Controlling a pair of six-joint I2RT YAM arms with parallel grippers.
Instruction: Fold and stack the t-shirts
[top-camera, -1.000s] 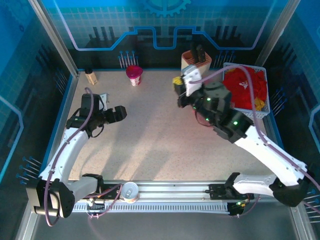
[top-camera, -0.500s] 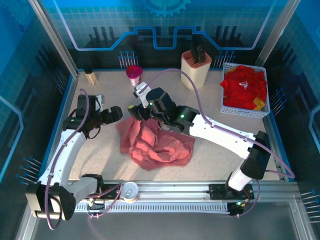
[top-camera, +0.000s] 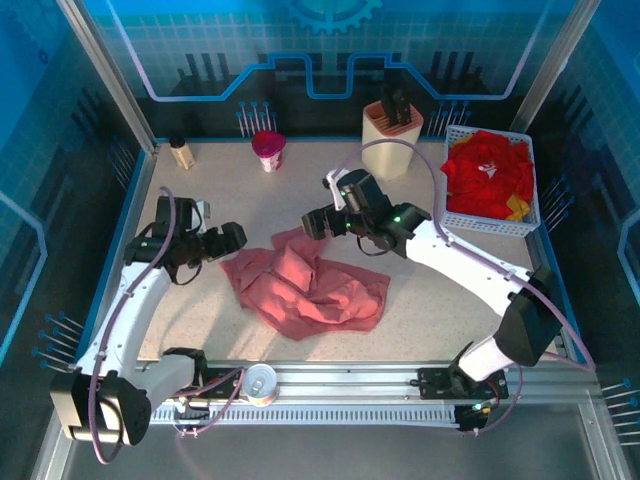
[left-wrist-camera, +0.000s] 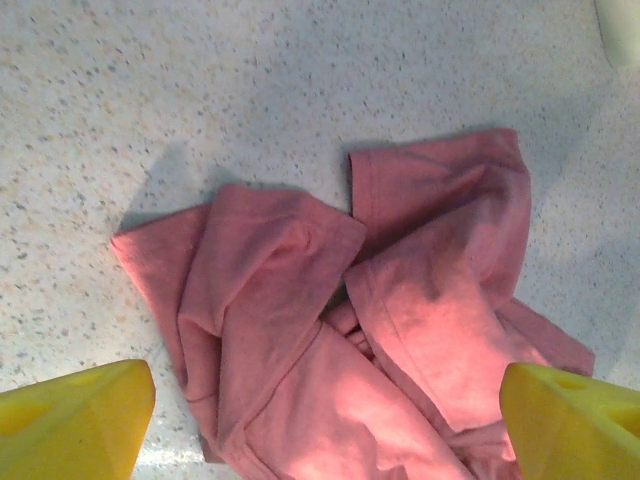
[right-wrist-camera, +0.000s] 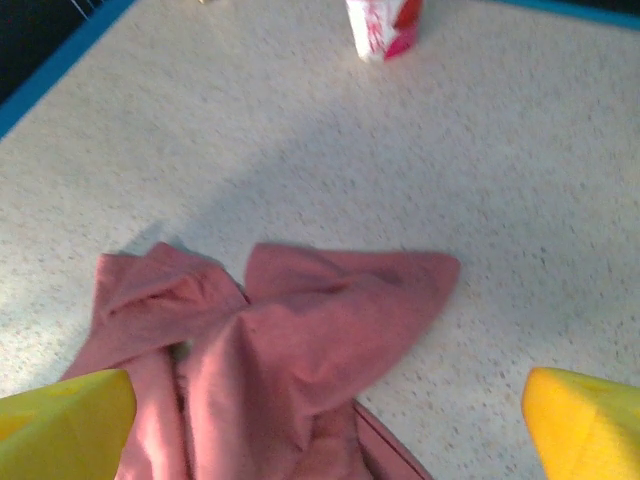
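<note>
Pink t-shirt (top-camera: 310, 290) lies crumpled at the centre of table (top-camera: 300, 180), within reach of both arms, I'd guess for flattening. Red t-shirts (top-camera: 485, 175) wait in basket (top-camera: 490, 226).
Top: left gripper (top-camera: 232, 237) at its left edge, right gripper (top-camera: 312, 225) over its far edge, neither holding.
Left wrist: fingers (left-wrist-camera: 75, 420) wide apart, crumpled folds legible.
Right wrist: fingers apart too, cup (right-wrist-camera: 383, 25) beyond.

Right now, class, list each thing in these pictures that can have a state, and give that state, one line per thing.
pink t-shirt, crumpled and unfolded on the table
red t-shirts, heaped unfolded in the basket
left tool, open, holding nothing
right tool, open, holding nothing
cup, upright
knife block, upright
bottle, upright
</note>
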